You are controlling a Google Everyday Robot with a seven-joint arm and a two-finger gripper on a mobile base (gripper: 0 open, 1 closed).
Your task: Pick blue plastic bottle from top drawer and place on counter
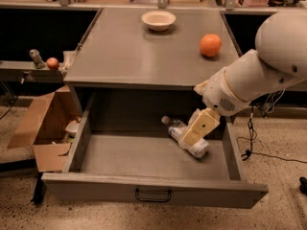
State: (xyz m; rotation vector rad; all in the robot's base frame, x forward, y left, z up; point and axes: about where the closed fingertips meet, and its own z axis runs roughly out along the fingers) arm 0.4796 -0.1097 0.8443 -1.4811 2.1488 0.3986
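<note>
blue plastic bottle (pixel 198 149) in drawer (pixel 96 189), gripper (pixel 188 138) over it

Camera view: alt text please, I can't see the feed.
The gripper hangs inside the open top drawer, over the blue plastic bottle lying on its side. An orange and a bowl sit on the counter above.

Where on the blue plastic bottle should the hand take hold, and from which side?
Mid-body, from above: the blue plastic bottle lies on its side on the top drawer floor, cap toward the back-left, so close across its width. The hand hangs over its middle.
</note>
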